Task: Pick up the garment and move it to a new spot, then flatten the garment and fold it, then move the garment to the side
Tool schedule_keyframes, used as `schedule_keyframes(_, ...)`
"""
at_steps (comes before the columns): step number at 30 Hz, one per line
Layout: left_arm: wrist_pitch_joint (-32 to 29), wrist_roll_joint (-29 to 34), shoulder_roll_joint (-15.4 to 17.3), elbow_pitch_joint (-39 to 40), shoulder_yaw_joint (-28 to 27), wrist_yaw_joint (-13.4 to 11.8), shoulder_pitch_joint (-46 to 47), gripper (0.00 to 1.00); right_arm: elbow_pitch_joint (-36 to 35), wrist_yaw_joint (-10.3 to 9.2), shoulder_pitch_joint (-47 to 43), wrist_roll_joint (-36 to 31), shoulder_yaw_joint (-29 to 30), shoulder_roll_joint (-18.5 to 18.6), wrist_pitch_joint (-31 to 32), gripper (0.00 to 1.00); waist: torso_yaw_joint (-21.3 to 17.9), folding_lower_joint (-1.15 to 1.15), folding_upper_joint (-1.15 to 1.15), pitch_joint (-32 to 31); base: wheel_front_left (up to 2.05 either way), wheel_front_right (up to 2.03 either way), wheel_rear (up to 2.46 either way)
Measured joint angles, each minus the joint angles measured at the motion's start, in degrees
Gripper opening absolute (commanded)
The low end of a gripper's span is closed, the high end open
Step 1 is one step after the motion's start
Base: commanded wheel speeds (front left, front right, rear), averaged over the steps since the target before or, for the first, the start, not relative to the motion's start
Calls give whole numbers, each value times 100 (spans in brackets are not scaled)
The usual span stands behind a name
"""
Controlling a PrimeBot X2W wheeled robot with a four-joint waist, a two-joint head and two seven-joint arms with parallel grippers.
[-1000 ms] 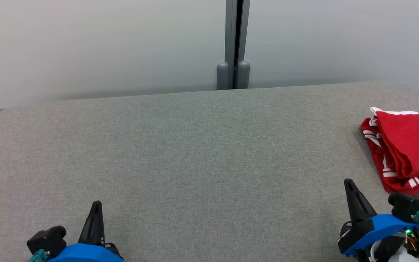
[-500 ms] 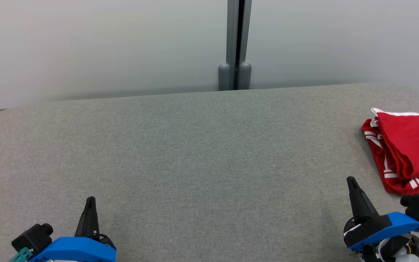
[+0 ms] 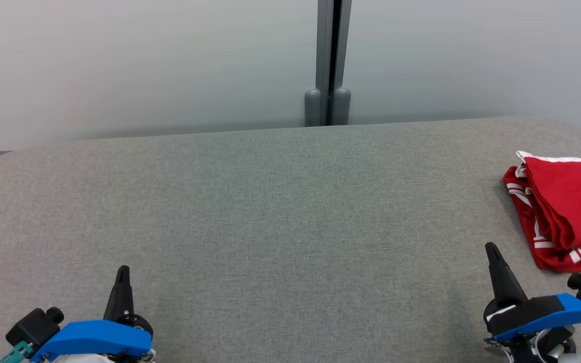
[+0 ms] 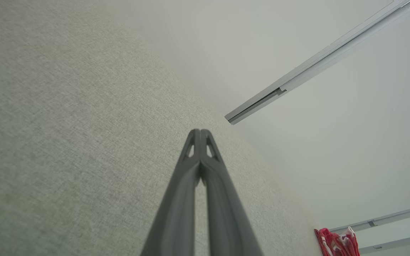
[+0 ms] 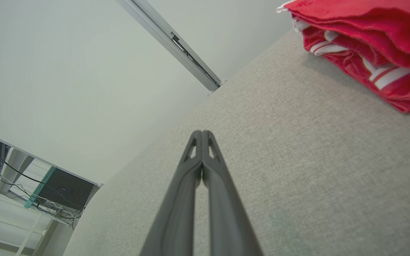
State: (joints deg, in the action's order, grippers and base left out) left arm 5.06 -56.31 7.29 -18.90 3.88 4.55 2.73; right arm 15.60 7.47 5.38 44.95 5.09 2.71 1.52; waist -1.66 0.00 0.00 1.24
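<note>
folded red garment with white stripes [image 3: 568, 212] lying at the right end of the grey fabric-covered table [image 3: 290, 201], partly cut off by the head view's border. left gripper [image 3: 122, 269], dark fingers pressed together on nothing, above the table's near left part. right gripper [image 3: 489, 247], likewise clenched and empty, above the table's near right part, close to the garment but apart from it. grey vertical post [image 3: 332, 60] behind the table's far edge.
</note>
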Motion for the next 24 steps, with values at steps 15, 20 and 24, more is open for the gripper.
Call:
schedule_keyframes(15,-263,-840,-89,108,-258,54,84,0,-30,0,5,1095,34,1,120,0,29,0,0,-18,0,0,0)
schedule_keyframes(20,-349,-1085,-123,140,-326,65,93,0,-42,0,8,1429,44,1,151,0,38,0,0,-24,0,0,0)
schedule_keyframes(24,-407,-1285,-157,169,-371,104,108,0,-49,0,11,1677,52,1,179,0,46,0,0,-29,0,0,0)
